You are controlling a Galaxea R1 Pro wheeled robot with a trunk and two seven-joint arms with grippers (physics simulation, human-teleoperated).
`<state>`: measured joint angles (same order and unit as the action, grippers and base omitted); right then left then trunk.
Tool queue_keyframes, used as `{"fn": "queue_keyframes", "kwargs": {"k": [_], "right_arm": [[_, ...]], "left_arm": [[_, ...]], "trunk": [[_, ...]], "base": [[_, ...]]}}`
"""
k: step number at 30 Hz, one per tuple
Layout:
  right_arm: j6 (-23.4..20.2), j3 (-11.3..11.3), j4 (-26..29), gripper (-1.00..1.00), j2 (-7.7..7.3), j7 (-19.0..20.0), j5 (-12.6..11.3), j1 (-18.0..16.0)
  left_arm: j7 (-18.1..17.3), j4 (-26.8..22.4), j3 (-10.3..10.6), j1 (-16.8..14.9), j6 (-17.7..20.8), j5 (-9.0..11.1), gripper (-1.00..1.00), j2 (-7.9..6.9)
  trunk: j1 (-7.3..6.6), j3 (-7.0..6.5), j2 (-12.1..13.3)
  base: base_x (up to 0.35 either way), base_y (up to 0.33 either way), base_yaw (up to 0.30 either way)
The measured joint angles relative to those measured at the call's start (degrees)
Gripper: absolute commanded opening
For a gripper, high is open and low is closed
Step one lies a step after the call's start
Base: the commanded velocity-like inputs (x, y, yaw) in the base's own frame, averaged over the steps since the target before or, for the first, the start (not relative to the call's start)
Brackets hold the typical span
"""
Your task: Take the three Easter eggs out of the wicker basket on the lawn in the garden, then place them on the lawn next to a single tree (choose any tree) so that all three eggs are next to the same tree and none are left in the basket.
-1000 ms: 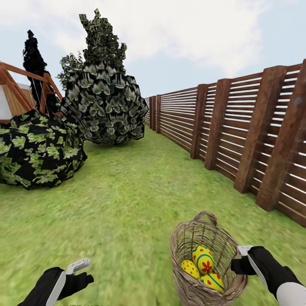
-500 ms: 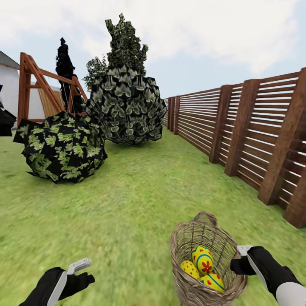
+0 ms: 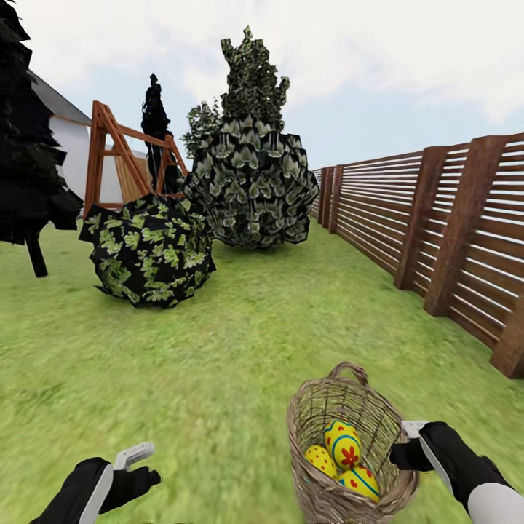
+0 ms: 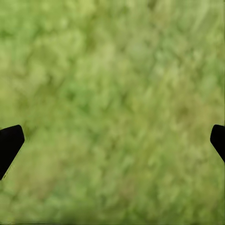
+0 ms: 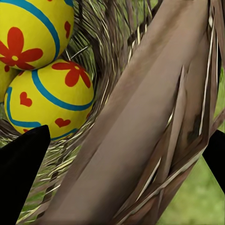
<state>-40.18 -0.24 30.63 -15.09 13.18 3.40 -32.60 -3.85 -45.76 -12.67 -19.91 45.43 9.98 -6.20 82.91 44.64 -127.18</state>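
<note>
Lawn (image 3: 218, 342) runs wide and flat ahead, slatted wooden fence (image 3: 437, 218) along the right. Two leafy shrubs (image 3: 251, 182) stand at mid-distance with a timber frame (image 3: 109, 156) behind them; a dark tree (image 3: 29, 167) at far left shows a short trunk (not obviously the bare-trunked kind).

Wicker basket (image 3: 349, 444) hangs low at right, off the grass, gripped at its rim by the right gripper (image 3: 407, 444); in the right wrist view the rim (image 5: 154, 112) sits pinched between the dark fingers (image 5: 21, 178). All three Easter eggs (image 3: 343, 445) lie inside, stacked against each other.

Left gripper (image 3: 135, 462) hovers over bare grass, fingertips (image 4: 9, 143) spread wide, holding nothing.

Risks, as I judge them: a rim-only pinch lets the basket swing or slip while the base moves, and a tilt could roll the topmost egg out short of any tree. Setting down beside a shrub instead would also fail the task.
</note>
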Motion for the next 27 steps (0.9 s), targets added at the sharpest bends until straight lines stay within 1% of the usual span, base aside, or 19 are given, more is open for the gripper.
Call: {"fn": "queue_keyframes", "kwargs": {"k": [9, 11, 14, 17, 18, 21, 24, 27], "right_arm": [[0.0, 0.0, 0.0, -1.00, -0.16, 0.1, 0.1, 0.0], [0.0, 0.0, 0.0, -1.00, -0.11, 0.1, 0.3, 0.0], [0.0, 0.0, 0.0, -1.00, -0.11, 0.1, -0.1, 0.0], [0.0, 0.0, 0.0, -1.00, -0.10, 0.1, 0.0, 0.0], [-0.1, 0.0, 0.0, -1.00, -0.09, 0.1, -0.3, 0.0], [0.0, 0.1, 0.0, -1.00, -0.03, 0.0, 0.3, 0.0], [-0.1, 0.1, 0.0, -1.00, -0.01, 0.0, 0.0, 0.0], [0.0, 0.2, 0.0, -1.00, 0.06, 0.0, 0.3, 0.0]], "left_arm": [[0.0, 0.0, 0.0, 0.0, 0.0, 0.0, 1.00, 0.01], [0.0, 0.0, -0.1, 0.0, 0.0, 0.0, 1.00, 0.00], [0.0, 0.0, -0.3, 0.0, 0.1, 0.1, 1.00, -0.06], [0.0, 0.0, -0.3, 0.0, 0.1, 0.0, 1.00, 0.08], [0.0, 0.0, -0.2, 0.0, 0.1, 0.0, 1.00, 0.15], [0.0, -0.1, -0.1, 0.0, 0.0, 0.0, 1.00, 0.20], [0.0, 0.0, -0.1, 0.0, 0.0, 0.0, 1.00, 0.25], [0.0, 0.0, -0.1, 0.0, 0.0, 0.0, 1.00, 0.22]], "trunk": [[-1.98, -1.62, 3.6], [-2.42, -1.98, 4.4], [-3.08, -2.51, 5.6], [-3.74, -3.05, 6.8], [-3.95, -3.23, 7.2], [-4.61, -3.77, 8.4], [-5.27, -4.31, 9.6], [-5.93, -4.85, 10.8]], "base": [[0.000, 0.003, 0.289], [0.000, 0.194, 0.289], [0.000, 0.270, 0.289], [0.000, 0.207, 0.289], [0.000, 0.042, 0.289], [0.000, 0.011, 0.289], [0.000, 0.001, 0.289], [0.000, 0.000, 0.289]]}}
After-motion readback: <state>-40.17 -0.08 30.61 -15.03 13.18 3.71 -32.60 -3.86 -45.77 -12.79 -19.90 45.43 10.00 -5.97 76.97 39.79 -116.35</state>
